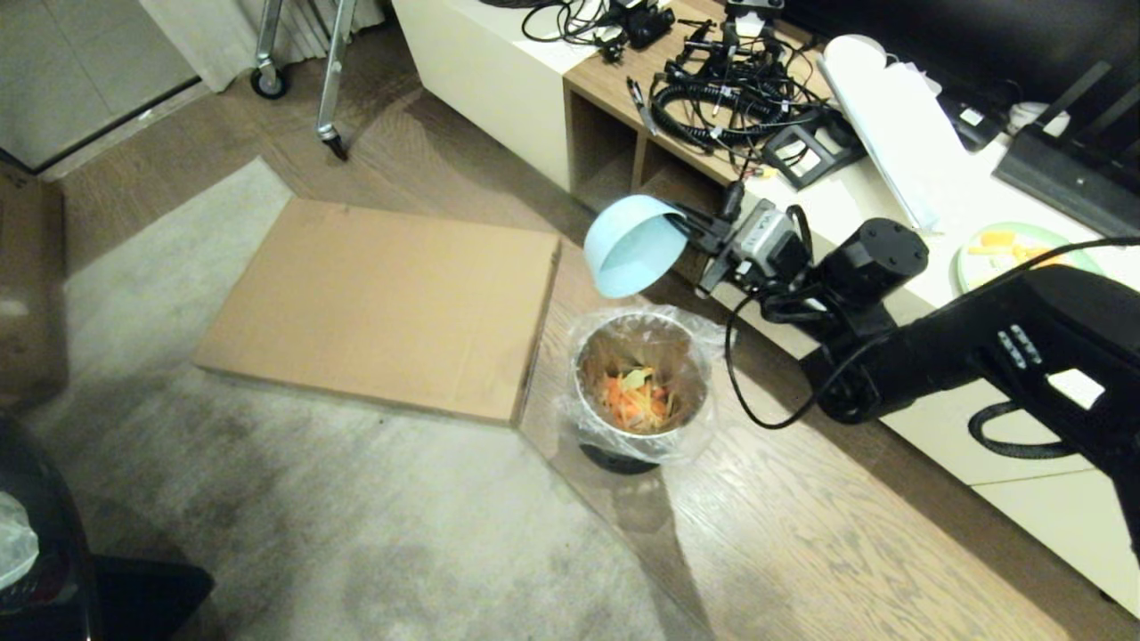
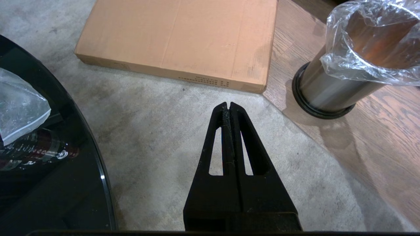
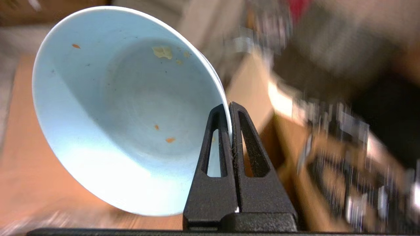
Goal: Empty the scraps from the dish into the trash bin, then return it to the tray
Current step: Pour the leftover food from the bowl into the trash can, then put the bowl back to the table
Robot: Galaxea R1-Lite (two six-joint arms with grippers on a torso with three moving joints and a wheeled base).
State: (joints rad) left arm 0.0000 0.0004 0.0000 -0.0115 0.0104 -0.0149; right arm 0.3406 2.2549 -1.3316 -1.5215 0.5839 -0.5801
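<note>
1. The right gripper (image 1: 690,233) is clamped on the rim of the dish (image 1: 634,247), one finger inside the wall and one outside, holding the pale blue bowl tipped on its side.
2. Directly beneath the gripper and the dish, the trash bin (image 1: 643,392) stands on the wooden floor, its clear liner folded over the steel rim; the dish hangs above it, not touching.
3. The scraps (image 1: 637,399), orange and pale yellow bits, lie at the bottom of the bin; in the right wrist view only a few small specks cling to the inside of the dish.
4. Beyond the dish, on the far side from the gripper, a flat cardboard box (image 1: 383,307) lies on the carpet.
5. The left gripper (image 2: 229,106) hangs low over the grey carpet, fingers pressed together on nothing, with the bin off to one side ahead of it.
</note>
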